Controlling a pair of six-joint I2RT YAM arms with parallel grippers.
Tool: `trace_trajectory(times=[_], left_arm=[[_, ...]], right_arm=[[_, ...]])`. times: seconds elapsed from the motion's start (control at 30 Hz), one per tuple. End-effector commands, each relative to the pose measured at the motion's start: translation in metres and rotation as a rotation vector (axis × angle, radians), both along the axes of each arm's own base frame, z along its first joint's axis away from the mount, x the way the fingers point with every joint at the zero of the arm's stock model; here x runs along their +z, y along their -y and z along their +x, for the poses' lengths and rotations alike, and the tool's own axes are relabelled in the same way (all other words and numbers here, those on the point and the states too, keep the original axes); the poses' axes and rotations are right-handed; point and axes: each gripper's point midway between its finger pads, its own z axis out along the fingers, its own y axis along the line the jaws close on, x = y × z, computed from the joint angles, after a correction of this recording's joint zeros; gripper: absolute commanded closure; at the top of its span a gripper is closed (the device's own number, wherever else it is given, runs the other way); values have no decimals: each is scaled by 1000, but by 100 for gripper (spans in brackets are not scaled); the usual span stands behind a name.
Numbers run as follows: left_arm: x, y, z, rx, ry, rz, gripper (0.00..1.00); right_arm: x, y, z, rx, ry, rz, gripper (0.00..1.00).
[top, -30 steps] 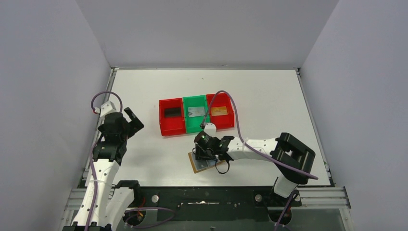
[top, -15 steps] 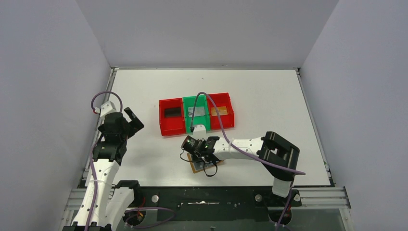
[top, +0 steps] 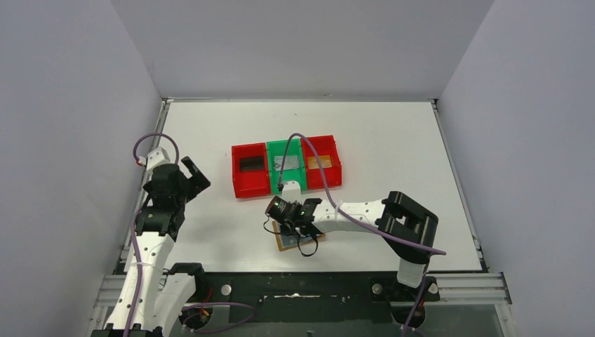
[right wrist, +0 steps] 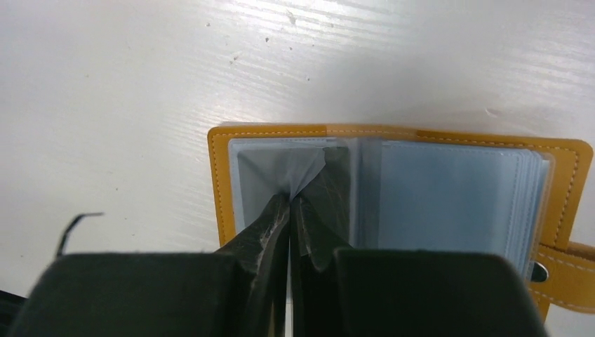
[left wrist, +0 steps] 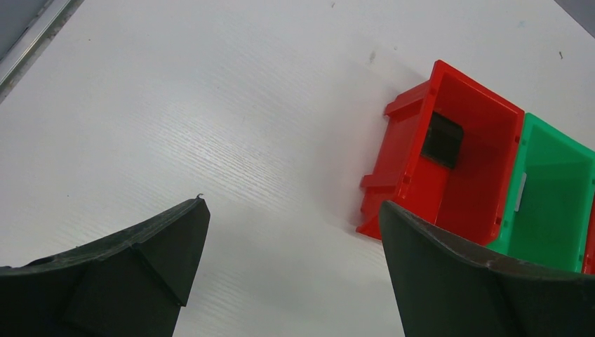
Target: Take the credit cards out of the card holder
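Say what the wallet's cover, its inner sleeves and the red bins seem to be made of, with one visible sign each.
The wallet cover: tan leather or imitation, matte, stitched edge. The sleeves: thin bluish plastic film, glossy, puckered where pinched. The red bins: hard moulded plastic, smooth, slightly shiny, ribbed outside.

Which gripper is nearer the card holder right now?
Right. The right gripper is shut on a pale sleeve inside the open card holder; the left gripper hangs open, well off to the holder's left, apart from it.
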Motion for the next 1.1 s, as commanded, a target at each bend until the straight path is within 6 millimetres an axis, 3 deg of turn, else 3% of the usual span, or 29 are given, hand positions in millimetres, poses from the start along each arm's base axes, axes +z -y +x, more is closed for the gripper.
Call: trace_trajectory(times=[0.0,0.17,0.33,0.5,0.73,0.93,1.07], left_arm=[[14,7,11,-47,64,-1,6],[16,33,17,-185,84,-58,6],[18,95,11,-458,96,-287,7],[19,159,-16,-739,105,-554,11],[-7,221,-49,-856,-8,-602,12],[-38,265,-69,-846,-74,-637,16],[-65,270,-70,-796,-135,-597,24]], right_arm=[[25,-10,16,-5,20,162,100],[65,-20,28,-10,6,451,100],[80,-18,30,-29,-30,649,100],[77,-10,33,-60,-40,703,100],[68,-2,33,-95,-66,758,100],[60,2,30,-113,-90,793,100],[55,6,30,-126,-96,795,100]])
